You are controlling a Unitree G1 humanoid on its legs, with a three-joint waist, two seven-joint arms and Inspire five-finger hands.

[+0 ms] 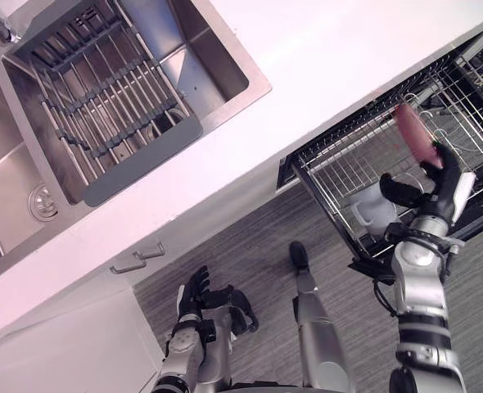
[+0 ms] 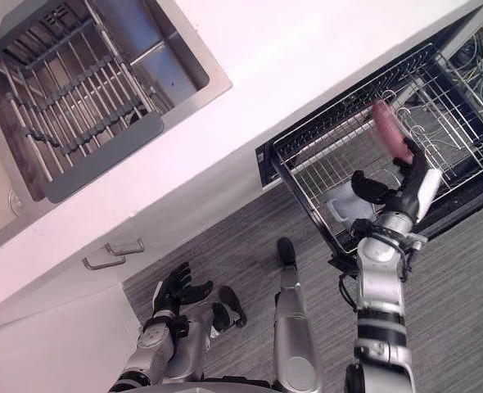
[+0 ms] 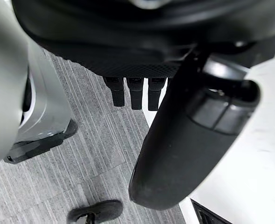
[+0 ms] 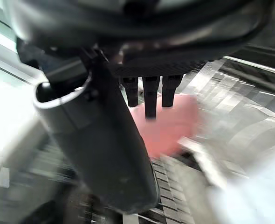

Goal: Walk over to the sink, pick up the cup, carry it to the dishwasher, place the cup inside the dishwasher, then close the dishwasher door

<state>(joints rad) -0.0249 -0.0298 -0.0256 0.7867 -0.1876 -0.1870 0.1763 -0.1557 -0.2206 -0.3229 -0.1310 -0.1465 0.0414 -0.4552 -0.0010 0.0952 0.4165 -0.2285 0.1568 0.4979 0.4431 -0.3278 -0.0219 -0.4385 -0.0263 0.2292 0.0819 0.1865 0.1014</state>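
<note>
Left eye view: right hand (image 1: 444, 182), fingers straight, thumb spread, pink plate (image 1: 413, 131) at fingertips over pulled-out wire dishwasher rack (image 1: 340, 164) beneath white worktop (image 1: 348, 65) edge; left hand (image 1: 196, 291) low, fingers relaxed, empty.

- The left hand (image 3: 142, 46) shows as a dark bulk very close to the camera, its underside textured in a fine weave.
- Its fingers (image 3: 136, 95) stand out in a short row, straight and side by side, with nothing between or around them.
- The thumb (image 3: 184, 154) juts out beside the fingers, thick and dark, with a glossy segment near its base, and it touches nothing.
- Past the fingers lies a grey floor (image 3: 81, 154) with fine stripes laid in panels.
- A white surface (image 3: 263, 177), smooth and plain, runs along the thumb's side and borders the floor.
- A small dark corner (image 3: 207, 217) cuts into the white surface; what it belongs to cannot be told.
</note>
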